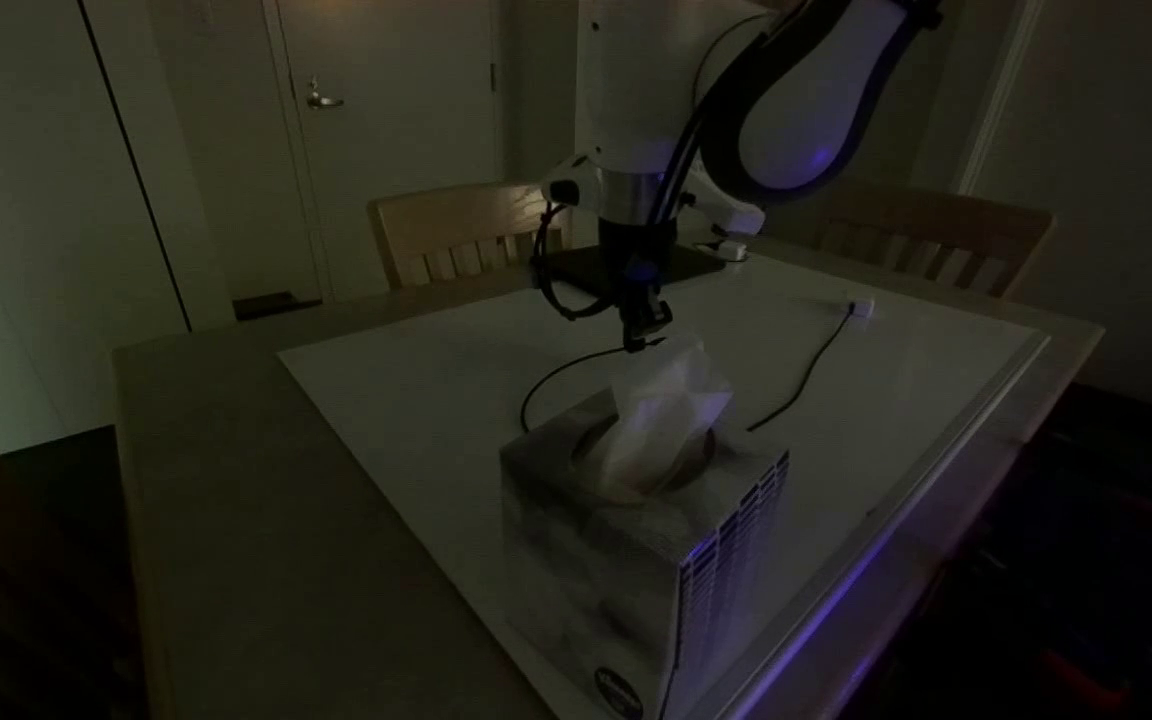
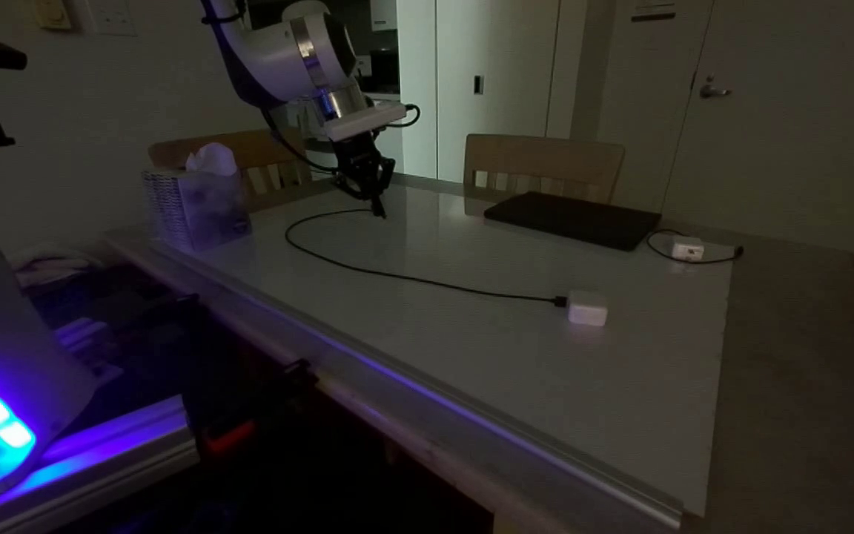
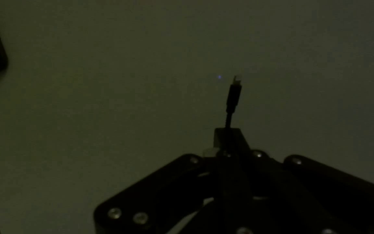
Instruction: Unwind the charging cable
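Observation:
The black charging cable (image 2: pixel 412 279) lies uncoiled on the white board, in one wide curve from my gripper to a white charger block (image 2: pixel 587 308). It also shows in an exterior view (image 1: pixel 808 382), partly hidden behind the tissue box. There the charger block (image 1: pixel 863 308) stands at the far right. My gripper (image 2: pixel 378 211) is shut on the cable near its free end, low over the board. It also shows in an exterior view (image 1: pixel 644 338). In the wrist view the fingertips (image 3: pixel 228 138) are together, and the cable's plug (image 3: pixel 234 94) sticks out beyond them.
A tissue box (image 1: pixel 586 550) stands on the board near the gripper, also seen in an exterior view (image 2: pixel 212 211). A black laptop-like slab (image 2: pixel 571 217) and a second white charger (image 2: pixel 687 248) with a short cable lie towards the far edge. Chairs (image 2: pixel 545 159) stand around the table.

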Robot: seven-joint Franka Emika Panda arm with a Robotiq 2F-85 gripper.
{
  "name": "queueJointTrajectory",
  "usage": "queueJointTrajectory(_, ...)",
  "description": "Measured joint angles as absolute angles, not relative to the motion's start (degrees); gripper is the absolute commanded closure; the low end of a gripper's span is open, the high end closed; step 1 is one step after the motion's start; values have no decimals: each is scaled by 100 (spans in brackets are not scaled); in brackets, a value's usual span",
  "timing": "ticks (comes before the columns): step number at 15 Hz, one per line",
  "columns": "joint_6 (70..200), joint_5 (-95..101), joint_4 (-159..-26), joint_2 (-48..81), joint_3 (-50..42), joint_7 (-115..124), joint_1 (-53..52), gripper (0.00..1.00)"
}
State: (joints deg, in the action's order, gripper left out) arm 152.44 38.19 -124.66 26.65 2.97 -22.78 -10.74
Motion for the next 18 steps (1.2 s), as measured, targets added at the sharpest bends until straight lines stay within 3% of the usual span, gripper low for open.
queueJointTrajectory(12, 15209, 3959, -11802, 2850, 913, -4862, -1055, 97)
queueJointTrajectory(18, 15208, 3940, -11755, 2889, 921, -4861, -1062, 99)
